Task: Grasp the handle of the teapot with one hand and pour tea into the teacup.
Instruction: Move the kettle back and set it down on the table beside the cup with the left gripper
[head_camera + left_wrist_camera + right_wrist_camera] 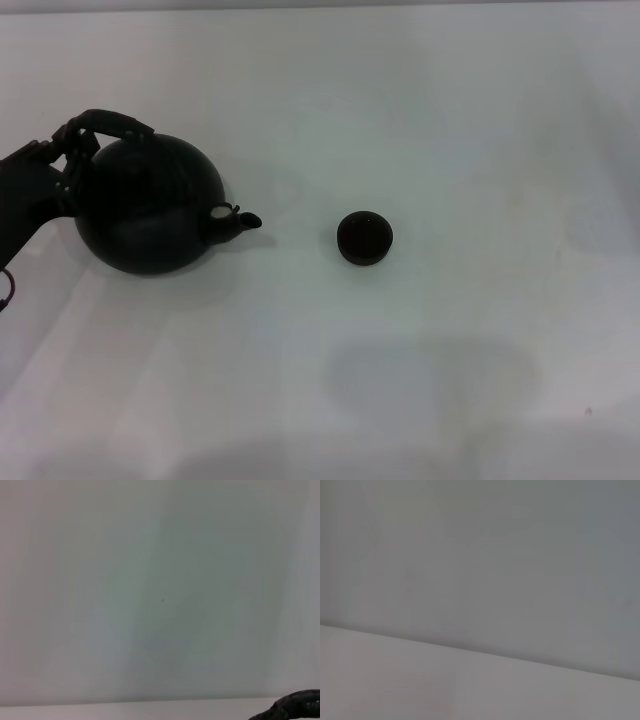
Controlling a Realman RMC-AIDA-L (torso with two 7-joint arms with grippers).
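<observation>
A: Far left?
B: The left gripper (pixel 72 150) is at the teapot's (pixel 150 205) handle (pixel 112 122); whether its jaws pinch it, I cannot tell; the spout (pixel 238 221) points right.
A: Then?
B: The teacup (pixel 365 238) stands right of it, apart, on the white table (pixel 450 120).

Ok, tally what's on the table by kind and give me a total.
Teapot: 1
Teacup: 1
Total: 2, both on the white table, with the left gripper at the teapot's handle.
</observation>
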